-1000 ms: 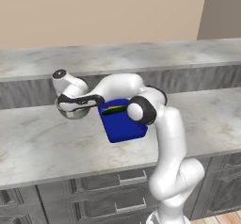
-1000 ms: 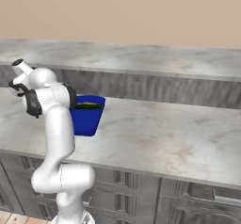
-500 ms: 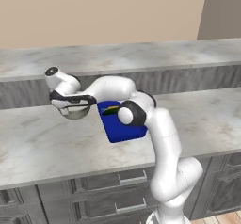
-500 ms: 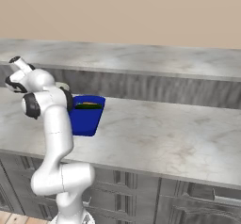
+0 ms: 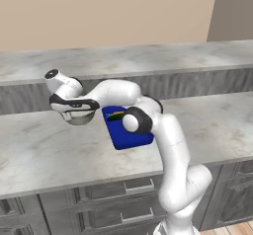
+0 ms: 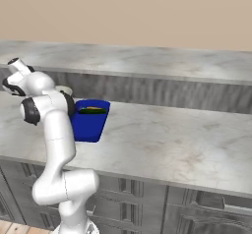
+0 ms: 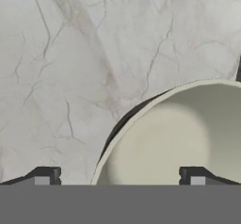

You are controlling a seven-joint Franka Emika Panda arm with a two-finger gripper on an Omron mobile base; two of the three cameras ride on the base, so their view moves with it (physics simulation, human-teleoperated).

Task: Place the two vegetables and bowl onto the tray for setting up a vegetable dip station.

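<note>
Since the earlier frames our hand has swung further left along the marble surface (image 5: 39, 150), away from the tray (image 5: 129, 135), and now sits over the bowl (image 5: 78, 116). Our fingers (image 7: 117, 180) are spread wide and released, holding nothing; in the hand view one tip (image 7: 44, 177) stands over bare marble outside the rim and the other over the bowl's pale inside, so the rim runs between them. The bowl (image 7: 179, 138) rests on the surface just left of the deep blue tray, not on it. On the tray lie the carrot (image 5: 118, 113) and the dark green cucumber (image 5: 116, 117) side by side near its far end; from the right base view we see them as an orange and green strip inside the tray (image 6: 88, 125).
</note>
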